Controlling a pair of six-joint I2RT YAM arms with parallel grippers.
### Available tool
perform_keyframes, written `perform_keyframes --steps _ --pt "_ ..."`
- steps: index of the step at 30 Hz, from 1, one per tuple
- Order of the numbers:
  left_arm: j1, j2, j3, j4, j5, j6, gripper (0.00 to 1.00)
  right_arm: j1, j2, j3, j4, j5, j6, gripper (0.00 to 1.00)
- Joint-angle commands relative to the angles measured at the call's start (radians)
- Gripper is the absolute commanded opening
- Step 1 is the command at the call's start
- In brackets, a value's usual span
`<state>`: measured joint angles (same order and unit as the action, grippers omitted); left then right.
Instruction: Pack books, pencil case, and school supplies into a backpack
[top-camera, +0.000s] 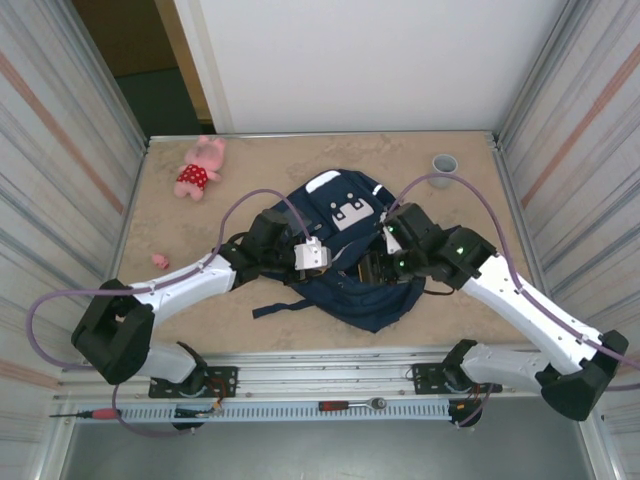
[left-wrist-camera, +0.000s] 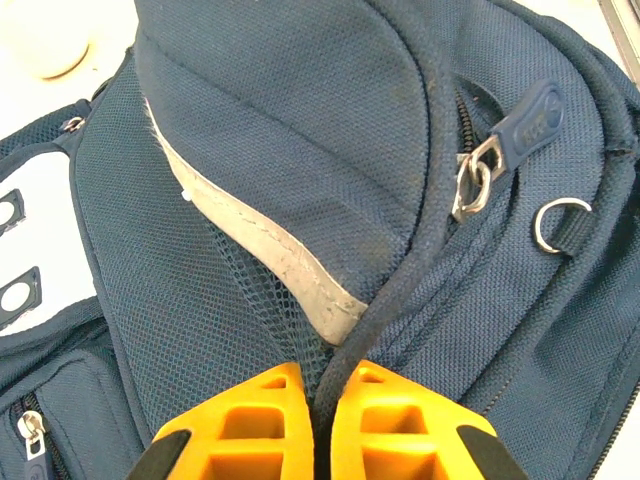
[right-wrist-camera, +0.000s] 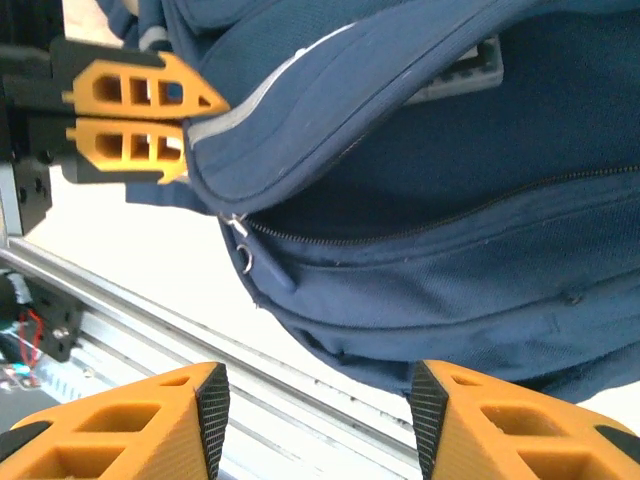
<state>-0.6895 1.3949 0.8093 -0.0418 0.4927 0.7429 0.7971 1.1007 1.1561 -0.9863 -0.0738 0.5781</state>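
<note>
The navy backpack (top-camera: 345, 215) lies in the middle of the table, white patches toward the far side. My left gripper (top-camera: 342, 266) is shut on the corded edge of its top flap (left-wrist-camera: 400, 280), orange fingers (left-wrist-camera: 250, 420) pinching the fabric beside a grey reflective strip. From the right wrist the left gripper (right-wrist-camera: 195, 125) holds that flap edge raised, leaving a dark gap above the zipper line (right-wrist-camera: 400, 235). My right gripper (right-wrist-camera: 315, 420) stands open just off the backpack (right-wrist-camera: 450, 290), nothing between its pads. The books, pencil case and school supplies are hidden from view.
A pink plush toy (top-camera: 200, 168) lies at the far left and a grey cup (top-camera: 444, 163) at the far right. A small pink object (top-camera: 160, 262) sits by the left arm. The metal rail (right-wrist-camera: 130, 320) runs along the near edge, close under the backpack.
</note>
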Motion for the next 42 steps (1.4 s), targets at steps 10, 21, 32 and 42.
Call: perform_keyframes --steps 10,21,32,42 --pt "0.006 -0.032 0.022 -0.020 0.032 -0.076 0.00 0.116 0.150 -0.025 0.173 0.094 0.153 0.51" --pt "0.010 -0.041 0.016 0.009 0.045 -0.080 0.00 0.125 0.263 -0.030 0.191 0.062 0.176 0.39" --pt "0.024 -0.037 0.022 -0.019 -0.029 -0.075 0.00 0.102 0.217 -0.014 0.000 0.157 0.234 0.02" --pt "0.081 -0.045 0.042 -0.106 -0.108 -0.038 0.00 -0.082 0.142 -0.072 -0.078 0.031 0.110 0.00"
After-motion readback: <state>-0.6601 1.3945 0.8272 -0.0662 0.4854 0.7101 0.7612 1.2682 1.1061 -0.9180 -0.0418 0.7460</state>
